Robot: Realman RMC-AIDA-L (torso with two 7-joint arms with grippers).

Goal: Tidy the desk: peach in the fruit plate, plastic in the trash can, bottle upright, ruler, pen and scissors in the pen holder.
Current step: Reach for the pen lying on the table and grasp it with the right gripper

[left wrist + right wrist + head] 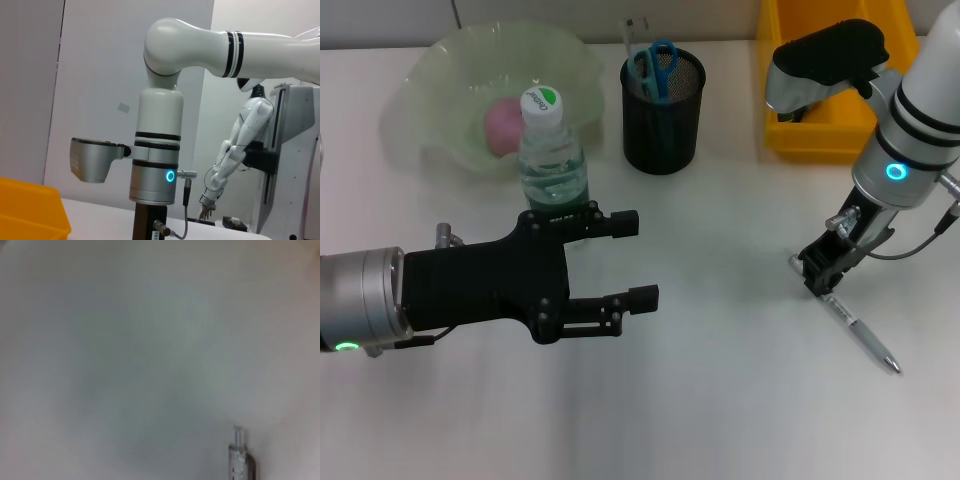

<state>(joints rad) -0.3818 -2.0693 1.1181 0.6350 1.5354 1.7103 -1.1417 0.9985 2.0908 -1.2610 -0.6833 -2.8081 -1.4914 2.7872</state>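
The water bottle (552, 150) stands upright with its white and green cap up. My left gripper (635, 260) is open and empty just in front of it, and its upper finger hides the bottle's base. The pink peach (503, 125) lies in the pale green fruit plate (430, 70). The black mesh pen holder (663, 110) holds the blue-handled scissors (660, 62) and the clear ruler (636, 35). The silver pen (865, 338) lies flat on the table, also in the right wrist view (239, 455). My right gripper (817, 280) is down at the pen's upper end. The water bottle is plastic.
A yellow bin (820, 135) stands at the back right, behind my right arm; it also shows in the left wrist view (30, 212). The white table (720, 400) stretches between my two arms. The left wrist view shows my right arm (157, 165).
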